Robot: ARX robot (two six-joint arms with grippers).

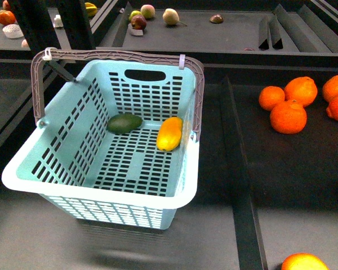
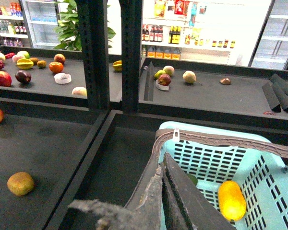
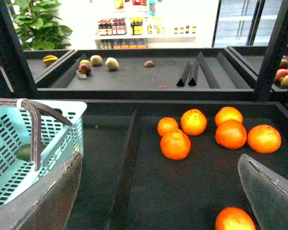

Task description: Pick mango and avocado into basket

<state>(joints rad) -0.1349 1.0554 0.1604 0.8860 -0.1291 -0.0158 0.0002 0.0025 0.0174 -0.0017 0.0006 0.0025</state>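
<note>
Item 1, the basket: light teal, slotted walls and base, mauve handles folded up and bound with a white tie. You will find it tilted in the dark display bin left of centre in the front view. Thin plastic, likely light and a little flexible; take it by the handles or the rim if you must shift it.

Item 2, the avocado: dark green, lying on the basket floor near the far wall. Smooth skin, probably firm; grip across its widest part, since the pointed end would slip.

Item 3, the mango: yellow to orange, also on the basket floor, close against the right wall and apart from the avocado. Heavier than it looks, I judge, and easily bruised; hold it across the middle of its length with gentle pressure.

Item 4, left pincer: jaws pressed together, and they hold nothing.

Item 5, right pincer: jaws wide apart, nothing between them, poised over the bin of orange fruits.

Status: both fruits rest inside the basket, so you may judge the task complete or nearly so.
</note>
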